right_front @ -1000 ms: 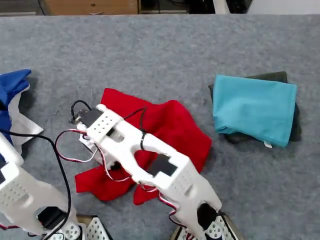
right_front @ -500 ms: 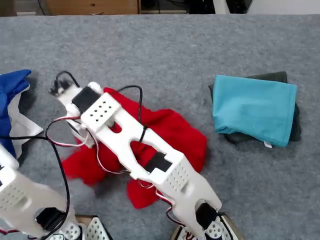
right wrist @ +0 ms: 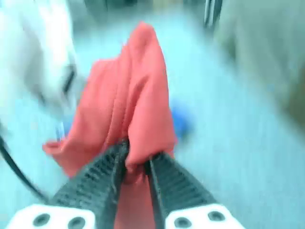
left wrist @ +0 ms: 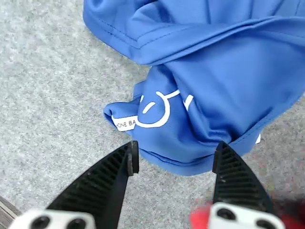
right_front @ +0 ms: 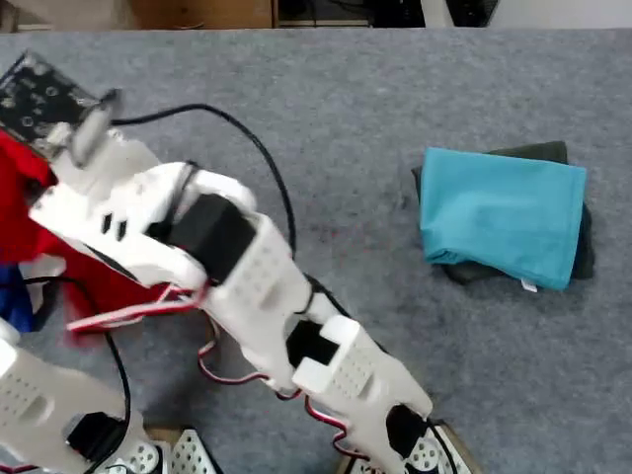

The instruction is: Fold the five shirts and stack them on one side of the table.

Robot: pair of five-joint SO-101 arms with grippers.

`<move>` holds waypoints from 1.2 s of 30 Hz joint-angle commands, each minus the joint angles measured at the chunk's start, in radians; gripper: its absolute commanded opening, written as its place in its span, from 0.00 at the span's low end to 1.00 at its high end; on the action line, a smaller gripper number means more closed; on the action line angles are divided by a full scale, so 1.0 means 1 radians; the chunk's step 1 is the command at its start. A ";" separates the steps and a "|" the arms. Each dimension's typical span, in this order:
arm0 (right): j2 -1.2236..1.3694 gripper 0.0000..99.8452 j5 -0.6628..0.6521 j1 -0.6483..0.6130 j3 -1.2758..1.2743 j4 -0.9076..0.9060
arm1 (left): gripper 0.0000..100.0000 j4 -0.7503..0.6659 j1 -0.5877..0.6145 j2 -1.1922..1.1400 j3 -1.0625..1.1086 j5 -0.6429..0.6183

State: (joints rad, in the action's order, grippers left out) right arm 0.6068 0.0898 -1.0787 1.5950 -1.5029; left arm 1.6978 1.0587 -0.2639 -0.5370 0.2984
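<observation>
1. The right pincer [right wrist: 136,164] is clamped on the red shirt [right wrist: 138,95]. A bunched fold of the cloth is squeezed between its two black fingers [right wrist: 102,174], and the rest of the shirt trails away from them.
2. In the high view the right arm [right_front: 247,267] stretches from the lower middle of the frame up to the upper left. The red shirt [right_front: 20,207] shows at the left edge, partly covered by the arm's wrist, with more red cloth peeking out beneath the arm.
3. The left pincer [left wrist: 176,152] is open with its jaws spread wide and nothing between them. It hangs just over the edge of a crumpled blue shirt [left wrist: 214,81], which bears a white printed mark and a small white label.
4. In the high view a bit of the blue shirt [right_front: 15,301] shows at the left edge, below the red cloth. The left arm [right_front: 49,415] sits in the lower left corner.
5. On the right side of the frame a folded teal shirt [right_front: 499,212] lies on top of a folded dark shirt [right_front: 538,151]. The dark shirt's edges show along the teal one's top, right and lower left.
6. All of this rests on the grey tabletop [right_front: 346,109].
</observation>
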 commanded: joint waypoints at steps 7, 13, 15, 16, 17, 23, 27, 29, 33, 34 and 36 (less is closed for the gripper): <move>-0.042 0.00 -0.002 0.142 0.050 -0.222 | 0.26 -0.005 0.011 0.061 -0.009 0.003; 0.166 0.00 -0.008 0.390 0.002 -0.284 | 0.26 -0.003 0.011 0.061 -0.009 0.003; 0.240 0.00 -0.008 0.461 -0.035 -0.284 | 0.26 -0.003 0.011 0.065 -0.009 0.003; 0.274 0.00 -0.008 0.490 -0.042 -0.284 | 0.26 -0.003 0.011 0.074 -0.009 0.003; 0.300 0.00 -0.008 0.515 -0.053 -0.284 | 0.26 -0.003 0.011 0.087 -0.005 0.003; 0.398 0.00 -0.100 0.619 -0.097 -0.284 | 0.26 -0.003 -0.005 0.147 0.000 0.003; 0.397 0.00 -0.192 0.661 -0.191 -0.285 | 0.26 0.034 -0.037 0.147 0.003 0.003; 0.372 0.00 -0.218 0.679 -0.266 -0.285 | 0.26 0.055 -0.071 0.145 0.025 0.003; 0.275 0.00 -0.299 0.708 -0.495 -0.285 | 0.26 0.058 -0.129 0.154 0.112 0.003; 0.243 0.00 -0.327 0.716 -0.565 -0.285 | 0.26 0.058 -0.143 0.154 0.127 0.003; 0.174 0.00 -0.373 0.723 -0.716 -0.285 | 0.26 0.058 -0.164 0.154 0.157 0.006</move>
State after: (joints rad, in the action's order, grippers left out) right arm 0.9198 -0.2217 -0.3821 1.0579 -1.7714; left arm 1.7438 0.9314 -0.1642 -0.3989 0.2984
